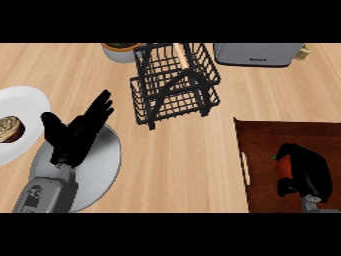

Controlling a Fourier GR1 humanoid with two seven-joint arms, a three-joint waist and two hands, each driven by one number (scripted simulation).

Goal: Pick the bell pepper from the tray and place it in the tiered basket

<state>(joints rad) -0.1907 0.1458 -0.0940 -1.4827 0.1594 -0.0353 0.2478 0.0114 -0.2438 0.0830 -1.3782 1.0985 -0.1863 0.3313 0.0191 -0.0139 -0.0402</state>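
Note:
A red bell pepper (281, 165) with a green stem lies on the dark brown tray (298, 132) at the lower right. My right hand (309, 172) curls round the pepper from the right and hides most of it. The black wire tiered basket (174, 82) stands at the top middle of the wooden counter, well to the upper left of the tray. At the lower left my left hand (77, 132) rests open, fingers up, over a grey round plate (106, 165).
A white plate (21, 102) with a cupcake (4, 129) sits at the left edge. Behind the basket stand a grey pot with a plant (119, 51) and a silver toaster (256, 54). Bare wood lies between the basket and the tray.

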